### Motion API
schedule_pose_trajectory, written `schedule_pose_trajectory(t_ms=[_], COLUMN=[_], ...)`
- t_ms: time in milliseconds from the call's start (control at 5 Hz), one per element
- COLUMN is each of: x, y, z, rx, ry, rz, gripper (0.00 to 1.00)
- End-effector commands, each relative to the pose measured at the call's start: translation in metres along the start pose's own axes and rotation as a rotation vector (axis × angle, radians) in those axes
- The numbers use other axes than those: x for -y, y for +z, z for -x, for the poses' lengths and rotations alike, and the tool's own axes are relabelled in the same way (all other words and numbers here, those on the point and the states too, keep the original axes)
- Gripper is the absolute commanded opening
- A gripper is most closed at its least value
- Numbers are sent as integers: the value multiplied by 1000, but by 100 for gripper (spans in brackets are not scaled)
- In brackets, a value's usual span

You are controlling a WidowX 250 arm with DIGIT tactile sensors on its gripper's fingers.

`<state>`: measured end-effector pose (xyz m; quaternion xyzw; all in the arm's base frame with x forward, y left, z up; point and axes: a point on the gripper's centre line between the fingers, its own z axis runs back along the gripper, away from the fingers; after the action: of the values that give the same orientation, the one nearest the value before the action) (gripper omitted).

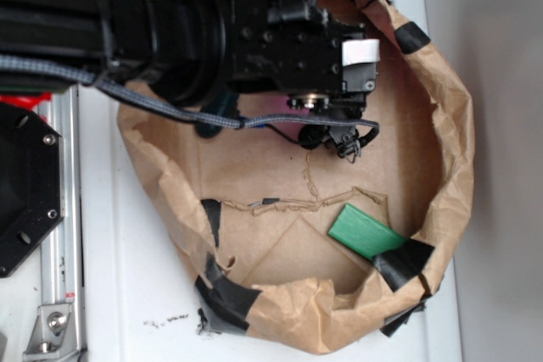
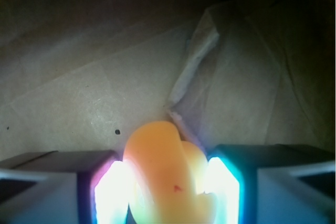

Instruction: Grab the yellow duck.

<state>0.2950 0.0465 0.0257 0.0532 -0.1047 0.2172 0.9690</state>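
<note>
In the wrist view the yellow duck (image 2: 165,174) fills the space between my two glowing pads (image 2: 113,192), which press against its sides. My gripper (image 2: 167,192) is shut on it, just above the brown paper floor. In the exterior view the duck is hidden under the black arm and wrist (image 1: 254,31), which reaches in from the left over the upper part of the paper nest (image 1: 450,167). The fingers themselves do not show there.
A flat green block (image 1: 366,231) lies at the nest's lower right beside black tape (image 1: 400,262). A raised paper crease (image 2: 194,64) runs ahead of the gripper. Crumpled paper walls ring the floor. A metal rail (image 1: 64,209) stands at the left.
</note>
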Motion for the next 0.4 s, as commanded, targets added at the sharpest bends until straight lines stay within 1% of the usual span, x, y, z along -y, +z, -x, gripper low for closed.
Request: schedule_pose_trajectory(t_ms=[0, 200], x=[0, 25], y=[72, 118], z=[-7, 6], rx=[97, 113], ry=[-69, -195], rz=[202, 233], gripper=[0, 0])
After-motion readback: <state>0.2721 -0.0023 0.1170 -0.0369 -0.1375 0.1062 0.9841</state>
